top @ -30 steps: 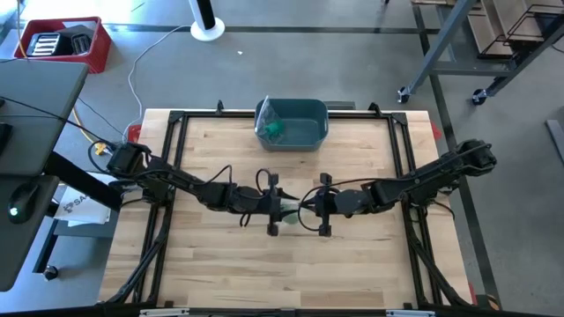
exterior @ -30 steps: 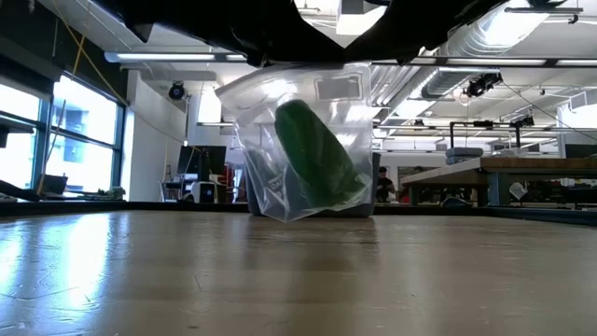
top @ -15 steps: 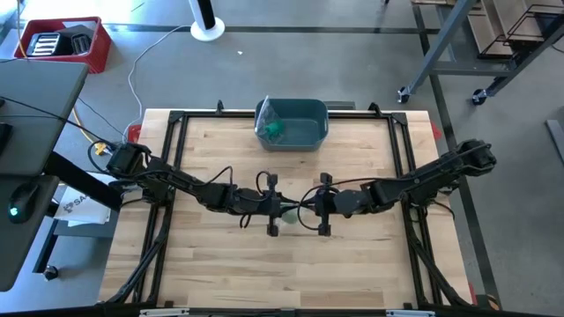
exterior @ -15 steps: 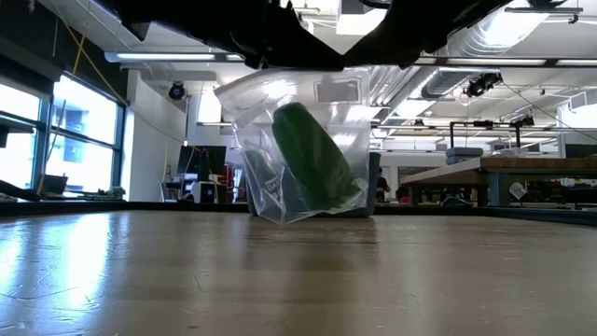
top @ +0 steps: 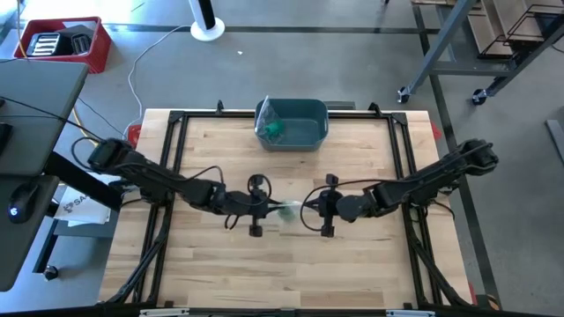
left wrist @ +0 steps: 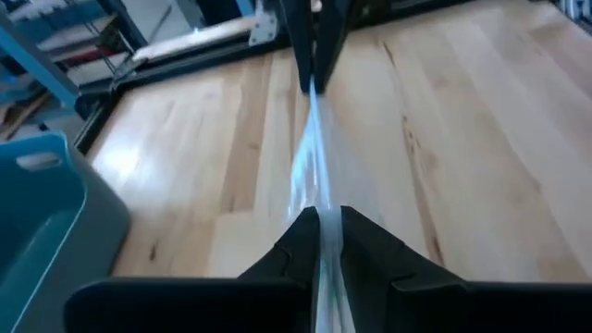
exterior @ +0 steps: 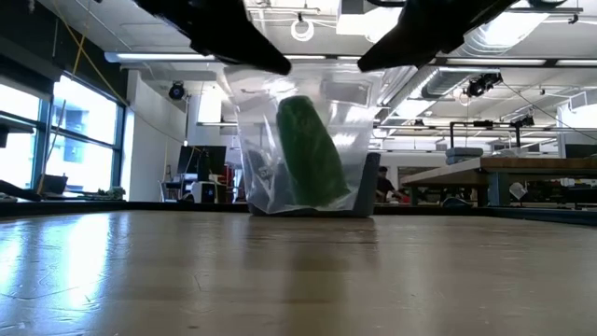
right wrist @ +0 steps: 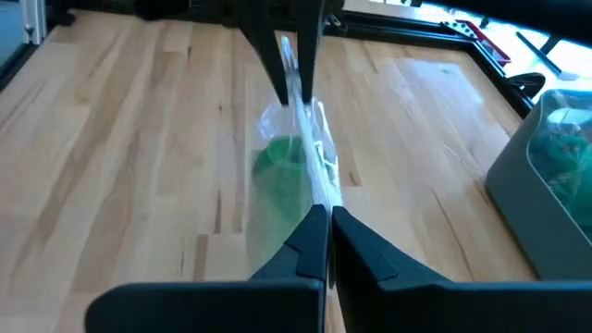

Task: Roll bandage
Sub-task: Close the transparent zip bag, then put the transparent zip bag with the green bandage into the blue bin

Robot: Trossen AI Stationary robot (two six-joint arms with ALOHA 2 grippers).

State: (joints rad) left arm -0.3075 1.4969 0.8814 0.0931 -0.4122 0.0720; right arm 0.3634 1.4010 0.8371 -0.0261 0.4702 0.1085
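Clear, limp plastic bag (exterior: 303, 140) with green bandage roll (right wrist: 282, 185), light and slippery, pinched at opposite top edges by left gripper (top: 256, 209) and right gripper (top: 327, 208) over the tabletop's middle.

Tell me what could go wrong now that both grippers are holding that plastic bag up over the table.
The left gripper and right gripper each pinch only the thin top edge of the clear bag, stretched taut between them, so it might slip free or tear. The green bandage roll hangs above the table and would drop.
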